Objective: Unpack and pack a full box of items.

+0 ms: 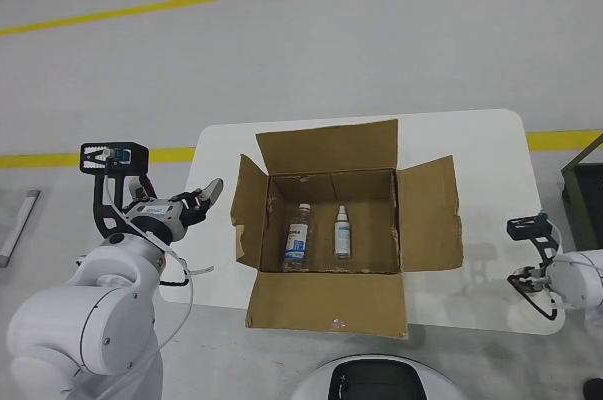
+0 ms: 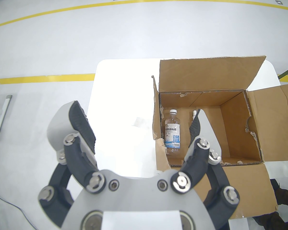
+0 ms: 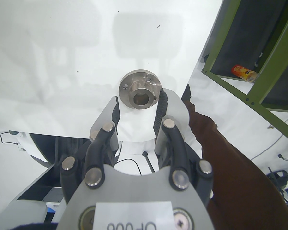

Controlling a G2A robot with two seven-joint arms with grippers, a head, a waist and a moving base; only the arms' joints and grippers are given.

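An open cardboard box [image 1: 326,148] stands in the middle of the white table [image 1: 481,140], all flaps folded out. Inside lie a clear bottle with a blue label [image 1: 297,240] and a small white spray bottle [image 1: 343,235]. My left gripper [image 1: 206,195] hovers open over the table's left edge, beside the box [image 2: 206,77]; between its fingers the clear bottle [image 2: 172,132] shows, and the spray bottle [image 2: 194,114] is partly hidden. My right gripper [image 1: 529,285] is at the table's right front edge. In its wrist view the gripper [image 3: 139,96] is part open around a metal flange [image 3: 139,92] just over the table.
A green metal rack [image 1: 591,200] stands off the table's right side, with an orange snack tube [image 3: 244,72] on its shelf. A grey bar [image 1: 16,225] lies on the floor at the left. Bare table [image 2: 120,111] lies left of the box.
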